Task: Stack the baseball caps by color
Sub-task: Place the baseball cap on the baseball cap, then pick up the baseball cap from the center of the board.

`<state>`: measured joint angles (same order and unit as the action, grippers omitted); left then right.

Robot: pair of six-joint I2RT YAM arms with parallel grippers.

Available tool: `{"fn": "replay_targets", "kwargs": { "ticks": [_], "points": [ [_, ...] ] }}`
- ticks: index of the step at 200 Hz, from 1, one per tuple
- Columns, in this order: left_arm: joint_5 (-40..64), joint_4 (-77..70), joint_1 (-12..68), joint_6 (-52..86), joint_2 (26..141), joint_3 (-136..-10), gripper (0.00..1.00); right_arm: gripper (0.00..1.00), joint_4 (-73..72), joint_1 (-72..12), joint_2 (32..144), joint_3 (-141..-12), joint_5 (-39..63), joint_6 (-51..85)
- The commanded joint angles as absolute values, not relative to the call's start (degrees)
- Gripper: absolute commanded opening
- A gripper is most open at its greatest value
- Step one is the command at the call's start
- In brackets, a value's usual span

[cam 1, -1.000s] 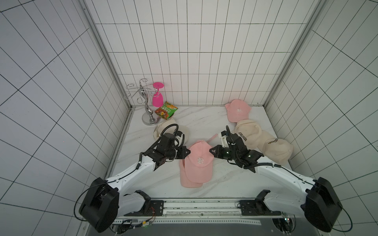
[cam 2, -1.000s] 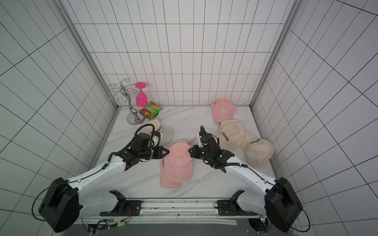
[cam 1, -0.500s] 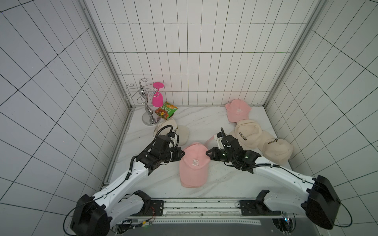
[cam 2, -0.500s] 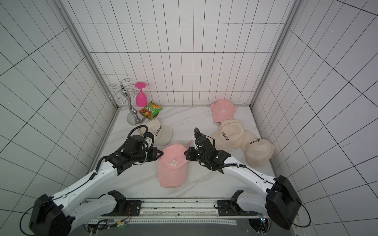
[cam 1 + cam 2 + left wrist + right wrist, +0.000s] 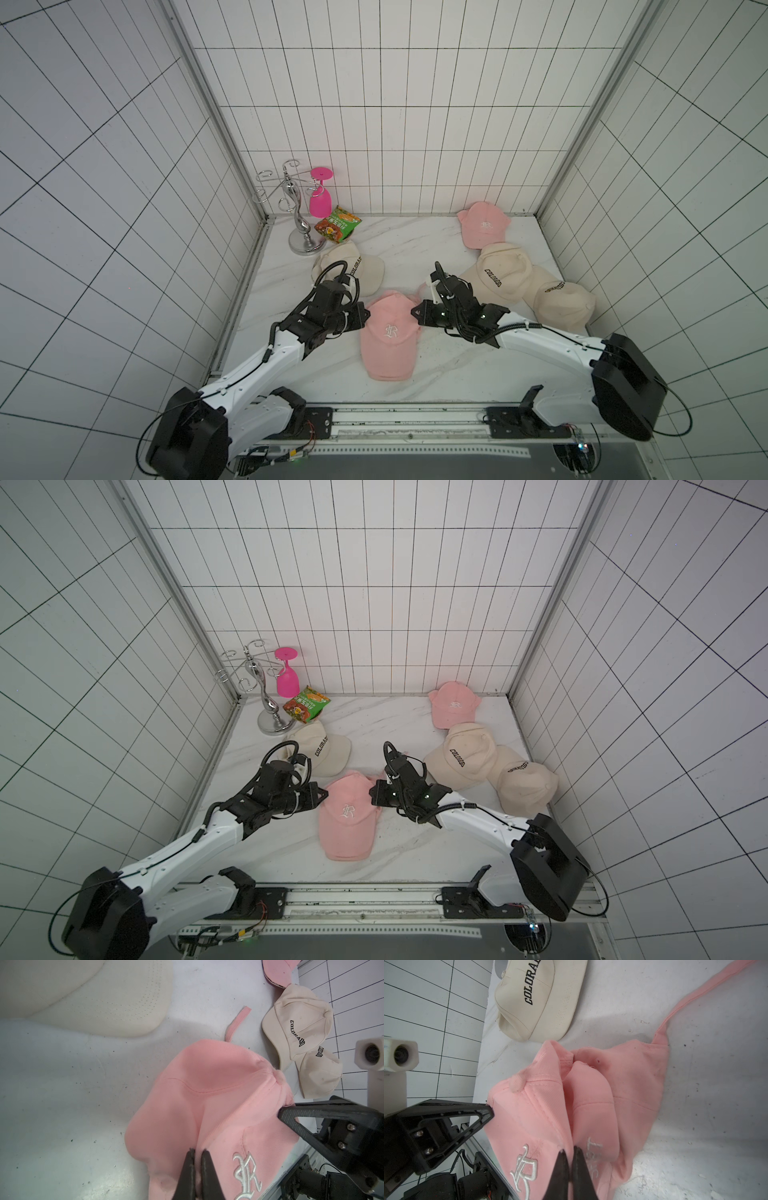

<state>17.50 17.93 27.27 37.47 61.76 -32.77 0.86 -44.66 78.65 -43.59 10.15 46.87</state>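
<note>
Both arms have lowered the top pink cap (image 5: pixel 388 332) since the earlier frames. It is now lying over the lower pink cap (image 5: pixel 591 1105), whose brim was showing beside it a second ago. The pair is sitting at the front centre of the marble tabletop (image 5: pixel 415 249), brims pointing toward the robot base.

The top pink cap is showing a white embroidered "R" on soft ribbed fabric, and a loose strap is trailing from the back of the pair.

The left gripper (image 5: pixel 365 316) is pinching a fold on one side of the top pink cap's crown, jaws nearly together. The right gripper (image 5: pixel 413 311) is pinching the opposite side in the same narrow way.

The third pink cap (image 5: pixel 484 224) is lying at the back right. Just in front of it, two cream caps (image 5: pixel 498 278) with black "COLORADO" lettering are overlapping each other. The single cream cap (image 5: pixel 353 270) is resting at the back left, behind the left arm's wrist.

The chrome glass rack (image 5: pixel 297 216) is holding the hot-pink goblet (image 5: pixel 321 199) upside down. The snack packet (image 5: pixel 337 224) is leaning just beside the rack's base.
</note>
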Motion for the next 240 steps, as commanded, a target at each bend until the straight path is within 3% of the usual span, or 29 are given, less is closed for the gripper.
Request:
{"fn": "replay_targets", "kwargs": {
  "ticks": [1, 13, 31, 61, 107, 125, 147, 176, 209, 240],
  "points": [
    [14.63, 13.49, 26.63, 39.42, 63.32, -30.21, 0.00, 0.04, -1.64, -44.66, 80.08, -41.08, 7.65, 47.04],
    [15.02, 12.45, 26.61, 39.63, 64.63, -29.51, 0.00, 0.06, -2.49, -44.71, 80.71, -40.34, 7.73, 47.20],
    [16.27, 10.87, 26.60, 39.73, 66.40, -28.94, 0.09, 0.09, -3.04, -44.72, 81.61, -39.95, 8.43, 47.21],
    [16.37, 9.88, 26.64, 40.12, 65.99, -28.31, 0.31, 0.19, -2.98, -44.91, 81.34, -39.81, 8.71, 47.03],
    [15.85, 12.96, 26.72, 39.40, 59.40, -28.85, 0.72, 0.54, 2.66, -44.87, 73.36, -40.42, 2.63, 47.10],
    [14.96, 16.16, 26.88, 38.77, 54.68, -30.06, 0.78, 0.62, 5.40, -44.52, 68.74, -41.61, -0.82, 45.69],
    [14.29, 20.41, 26.93, 37.93, 48.42, -32.80, 0.80, 0.63, 9.52, -40.87, 64.73, -44.71, -3.50, 43.95],
    [11.93, 25.10, 26.88, 35.48, 41.61, -38.11, 0.83, 0.61, 12.44, -27.73, 65.64, -49.69, 0.51, 45.48],
    [11.97, 27.07, 26.39, 27.80, 38.77, -44.75, 0.93, 0.59, 11.59, -15.30, 74.36, -56.43, 4.51, 51.80],
    [10.20, 29.97, 26.10, 18.96, 42.89, -51.25, 0.99, 0.59, 11.61, -10.29, 86.22, -65.28, 4.68, 60.64]
  ]
}}
